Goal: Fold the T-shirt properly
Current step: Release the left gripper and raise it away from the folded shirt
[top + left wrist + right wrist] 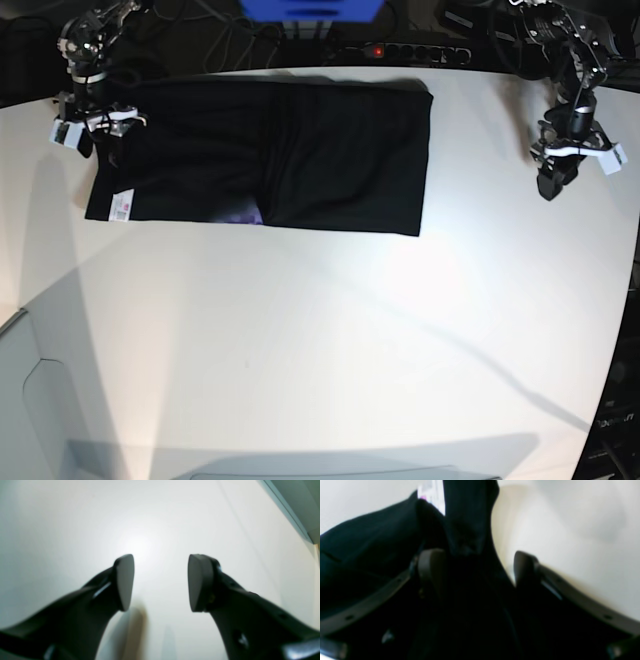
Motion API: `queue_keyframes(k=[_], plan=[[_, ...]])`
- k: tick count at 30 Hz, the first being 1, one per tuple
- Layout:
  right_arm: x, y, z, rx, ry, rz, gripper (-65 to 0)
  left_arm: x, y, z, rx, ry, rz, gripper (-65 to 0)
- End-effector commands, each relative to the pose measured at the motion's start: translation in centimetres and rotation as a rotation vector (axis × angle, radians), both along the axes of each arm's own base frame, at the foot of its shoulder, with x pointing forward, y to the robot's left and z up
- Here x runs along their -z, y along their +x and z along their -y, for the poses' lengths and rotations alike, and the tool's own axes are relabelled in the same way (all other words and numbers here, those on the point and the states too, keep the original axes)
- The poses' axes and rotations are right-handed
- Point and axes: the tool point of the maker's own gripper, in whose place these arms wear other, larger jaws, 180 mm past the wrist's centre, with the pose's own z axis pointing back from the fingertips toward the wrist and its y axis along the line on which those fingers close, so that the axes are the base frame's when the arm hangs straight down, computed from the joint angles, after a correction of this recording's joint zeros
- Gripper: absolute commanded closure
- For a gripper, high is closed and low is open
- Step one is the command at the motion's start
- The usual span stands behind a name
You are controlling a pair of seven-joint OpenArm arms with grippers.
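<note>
We see right gripper [480, 575] released, astride T-shirt [300, 160] edge; left gripper [161, 582] released over bare table [330, 340].

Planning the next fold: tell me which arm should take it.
Right, probably. The right gripper is already over the T-shirt at its end, open, with black cloth between its jaws in the wrist view. The left gripper hangs open over bare table, well clear of the cloth.

T-shirt [300, 160] flat on table [320, 350]
</note>
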Motion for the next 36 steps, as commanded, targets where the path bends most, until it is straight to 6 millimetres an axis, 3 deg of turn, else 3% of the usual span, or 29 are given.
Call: queue_keyframes(k=[1,7,14,25,28,32,36], plan=[[-0.2,-0.1,0.4,0.005,-0.007,0.002,-42.1,-1.4,0.3,-0.5,0.002,0.023,0.042,-33.1],[-0.2,-0.1,0.4,0.005,-0.007,0.003,-41.9,-1.2,0.0,-0.4,0.004,0.024,0.035,-33.1],[-3.2,1.0,1.0,-0.01,-0.079,0.056,-42.2,-1.2,0.0,-0.5,0.002,0.024,0.033,-33.1],[0.4,0.4,-1.3,-0.042,0.018,-0.008,-41.8,-0.9,-0.5,-0.5,0.002,0.023,0.02,-33.1],[0.6,0.4,-1.4,-0.041,0.024,-0.012,-40.8,-0.8,-0.6,-0.5,0.002,0.022,0.017,-33.1],[0.7,0.8,-2.1,-0.061,0.031,-0.008,-29.9,-0.9,-0.6,-0.5,0.002,0.023,0.019,-33.1],[0.7,0.9,-2.5,-0.073,0.036,-0.009,-9.8,-0.9,-0.6,-0.5,0.002,0.023,0.019,-33.1]])
